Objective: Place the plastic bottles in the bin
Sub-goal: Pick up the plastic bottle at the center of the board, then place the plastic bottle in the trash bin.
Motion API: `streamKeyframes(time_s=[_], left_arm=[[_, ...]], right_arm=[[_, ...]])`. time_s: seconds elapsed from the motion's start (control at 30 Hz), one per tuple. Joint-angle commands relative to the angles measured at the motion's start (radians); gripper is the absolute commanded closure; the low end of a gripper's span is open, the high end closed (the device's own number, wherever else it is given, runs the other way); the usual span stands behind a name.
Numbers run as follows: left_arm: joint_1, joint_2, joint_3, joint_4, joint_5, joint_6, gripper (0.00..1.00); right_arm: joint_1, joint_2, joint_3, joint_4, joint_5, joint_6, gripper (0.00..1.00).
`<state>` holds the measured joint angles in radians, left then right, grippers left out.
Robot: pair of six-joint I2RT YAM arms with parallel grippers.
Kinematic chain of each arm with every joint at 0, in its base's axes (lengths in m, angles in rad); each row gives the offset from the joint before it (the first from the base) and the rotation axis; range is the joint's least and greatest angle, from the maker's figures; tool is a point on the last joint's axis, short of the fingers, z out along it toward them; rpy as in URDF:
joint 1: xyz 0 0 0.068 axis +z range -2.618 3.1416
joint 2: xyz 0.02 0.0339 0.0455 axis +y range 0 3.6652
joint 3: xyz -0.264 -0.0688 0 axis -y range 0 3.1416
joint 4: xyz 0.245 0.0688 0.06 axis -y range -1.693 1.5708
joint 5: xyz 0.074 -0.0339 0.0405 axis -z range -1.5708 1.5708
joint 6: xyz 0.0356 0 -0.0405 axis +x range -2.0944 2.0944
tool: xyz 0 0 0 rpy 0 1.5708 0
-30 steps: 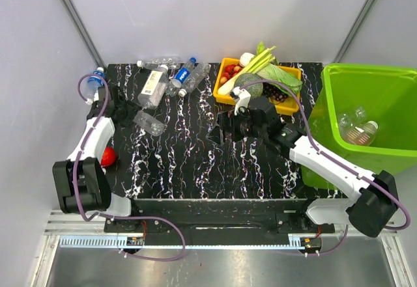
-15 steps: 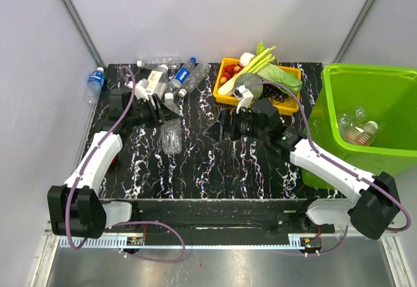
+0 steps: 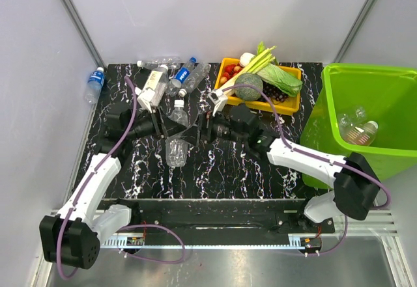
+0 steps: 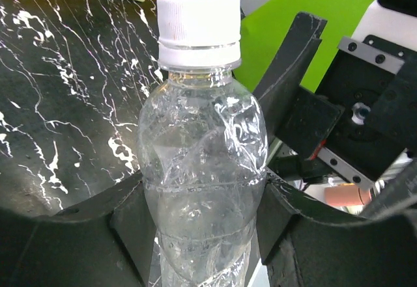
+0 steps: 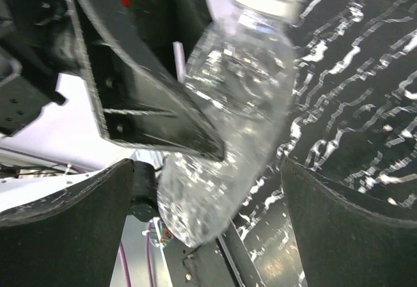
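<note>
Now that our left gripper (image 3: pixel 171 129) stands over the middle of the table (image 3: pixel 247 170) instead of out at its left edge, where it is a second earlier, we read this as a handover taking shape. It is clamped on a clear bottle (image 3: pixel 176 149) with a white cap, its fingers (image 4: pixel 130 225) pressing the crumpled body from both sides below the shoulder, and the bottle hangs clear of the marbled top.

Our right gripper (image 3: pixel 199 129) moves too: a second back it sits near the yellow tray (image 3: pixel 287 108), and now it is stretched leftward to meet the bottle. Its jaws stand wide apart, and in the right wrist view the clear bottle (image 5: pixel 241 105) lies between them (we cannot tell whether either pad touches it yet).

For the task this means the bottle is about halfway across. The bin (image 3: pixel 365 69) stands off the table's right edge, well apart from the left arm, so we judge the right arm must take over. Next, we expect the right jaws to close before the left ones let go; releasing early could drop the bottle.

Much is left: several other bottles (image 3: pixel 171 75) lie clustered at the far left of the table, a stray bottle (image 3: pixel 95 79) lies just beyond its left edge, and only a few binned bottles (image 3: pixel 357 125) rest inside.
</note>
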<state>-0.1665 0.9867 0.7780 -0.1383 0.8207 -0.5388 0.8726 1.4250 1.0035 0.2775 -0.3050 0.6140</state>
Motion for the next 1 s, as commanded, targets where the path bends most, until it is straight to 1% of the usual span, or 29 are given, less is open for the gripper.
streamKeyframes(time_s=[0.0, 0.17, 0.4, 0.47, 0.5, 0.53, 0.6, 0.67, 0.7, 0.73, 0.87, 0.97], left_arm=[[-0.001, -0.022, -0.005, 0.161, 0.067, -0.075, 0.97], [-0.001, -0.072, -0.025, 0.187, 0.038, -0.104, 0.97], [-0.001, -0.178, -0.039, 0.180, -0.058, -0.127, 0.95], [-0.001, -0.194, -0.033, 0.169, -0.080, -0.125, 0.95], [-0.001, -0.198, -0.031, 0.163, -0.086, -0.127, 0.95], [-0.001, -0.203, -0.031, 0.161, -0.087, -0.130, 0.95], [-0.001, -0.206, -0.033, 0.158, -0.091, -0.136, 0.88], [-0.001, -0.210, -0.025, 0.140, -0.106, -0.127, 0.75], [-0.001, -0.210, -0.023, 0.119, -0.114, -0.118, 0.68], [-0.001, -0.215, -0.020, 0.103, -0.126, -0.113, 0.61], [-0.001, -0.226, 0.023, 0.011, -0.155, -0.060, 0.37], [-0.001, -0.252, 0.014, -0.010, -0.213, -0.055, 0.24]], right_arm=[[0.064, 0.051, 0.003, 0.258, 0.012, 0.035, 0.02], [0.123, 0.129, 0.027, 0.339, 0.036, 0.052, 0.03], [0.170, 0.213, 0.093, 0.328, 0.127, 0.092, 0.05], [0.175, 0.233, 0.112, 0.316, 0.123, 0.104, 0.09], [0.177, 0.238, 0.115, 0.325, 0.115, 0.104, 0.14], [0.177, 0.238, 0.109, 0.334, 0.115, 0.110, 0.22], [0.177, 0.224, 0.075, 0.379, 0.122, 0.112, 0.39], [0.177, 0.201, 0.029, 0.431, 0.159, 0.107, 0.52], [0.177, 0.184, 0.009, 0.442, 0.187, 0.102, 0.56], [0.175, 0.172, -0.005, 0.437, 0.214, 0.101, 0.58], [0.169, 0.121, -0.032, 0.404, 0.300, 0.029, 0.66], [0.146, 0.103, -0.011, 0.339, 0.300, 0.000, 0.69]])
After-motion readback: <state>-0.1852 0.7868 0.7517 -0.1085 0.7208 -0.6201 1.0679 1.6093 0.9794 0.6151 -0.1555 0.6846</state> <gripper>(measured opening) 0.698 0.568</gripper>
